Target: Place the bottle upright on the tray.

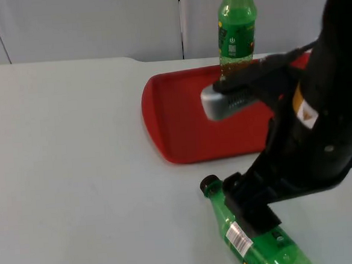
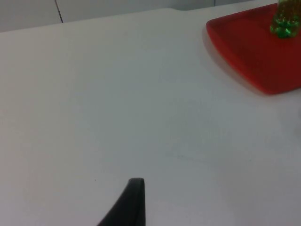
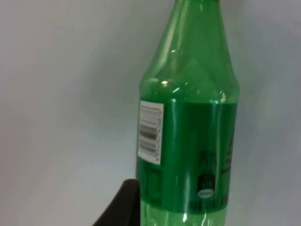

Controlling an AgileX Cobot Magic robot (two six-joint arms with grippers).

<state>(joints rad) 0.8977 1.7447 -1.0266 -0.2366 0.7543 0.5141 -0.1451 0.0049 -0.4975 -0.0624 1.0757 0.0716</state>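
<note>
A green bottle (image 1: 256, 245) with a black cap lies on its side on the white table, in front of the red tray (image 1: 178, 123), cap pointing toward the tray. My right gripper (image 1: 254, 214) is down over the bottle's middle. In the right wrist view the bottle (image 3: 188, 141) is very close, its barcode label facing me, right beside my right gripper (image 3: 129, 205). The tray (image 2: 249, 56) appears ahead of my left gripper (image 2: 136, 202), which waits high over bare table.
A second green bottle (image 1: 237, 28) stands upright at the tray's far edge, near the grey partition wall; its base (image 2: 283, 23) shows in the left wrist view. The right arm's bulk hangs over the tray's right half. Open table lies to the left.
</note>
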